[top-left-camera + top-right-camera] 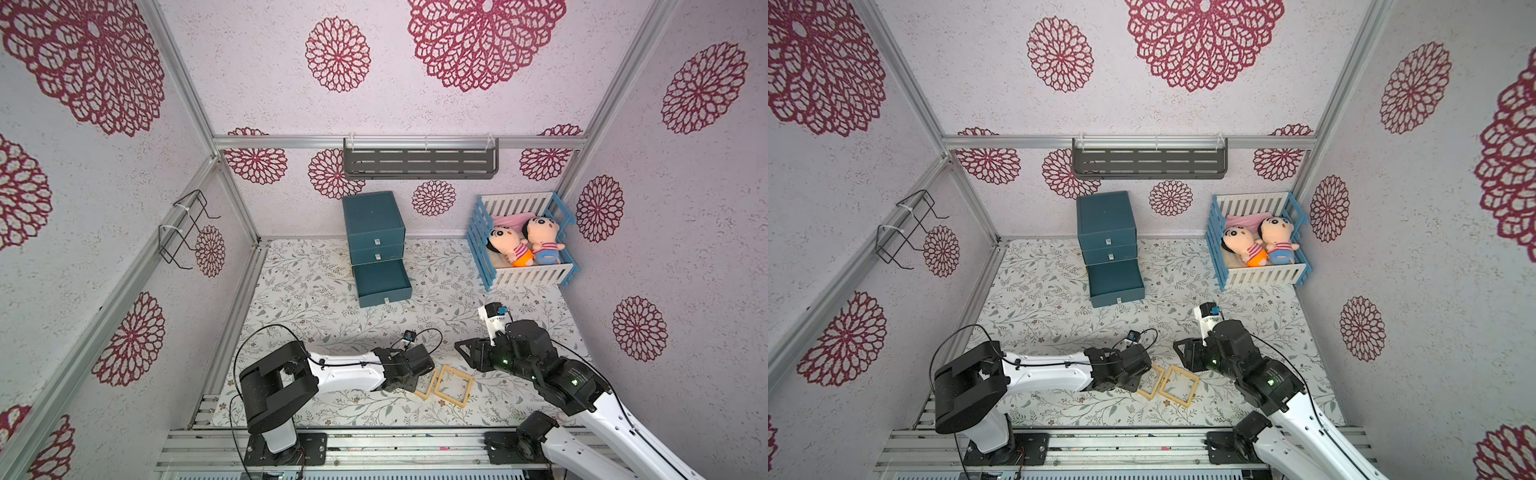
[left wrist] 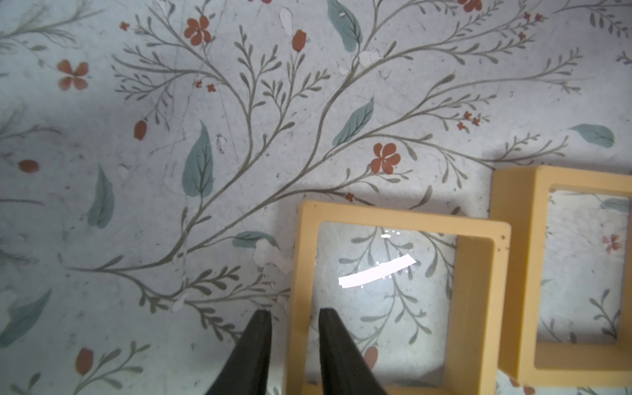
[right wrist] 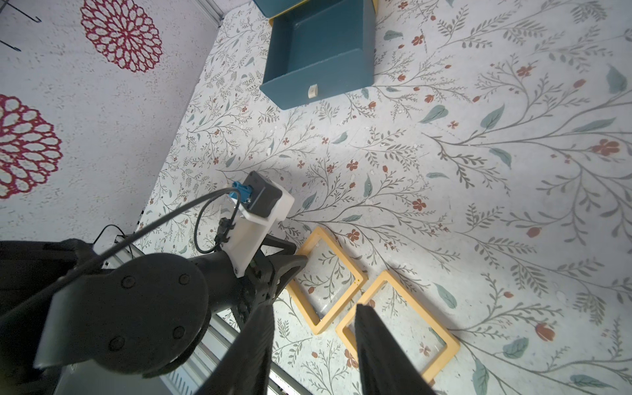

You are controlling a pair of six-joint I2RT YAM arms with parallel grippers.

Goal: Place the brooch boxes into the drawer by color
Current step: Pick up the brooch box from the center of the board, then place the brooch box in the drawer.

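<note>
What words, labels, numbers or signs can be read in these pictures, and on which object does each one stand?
No text here can be read with certainty.
White camera mount on the right arm: small dark print, too small to read.
Pull of the open drawer: no legible mark.
Yellow brooch boxes: no print visible.

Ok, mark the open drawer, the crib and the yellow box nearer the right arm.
open drawer (image 1: 374, 301): in a top view, front wall.
crib (image 1: 532, 276): in a top view, front slats.
yellow box nearer the right arm (image 1: 454, 385): in a top view, clear centre.
</note>
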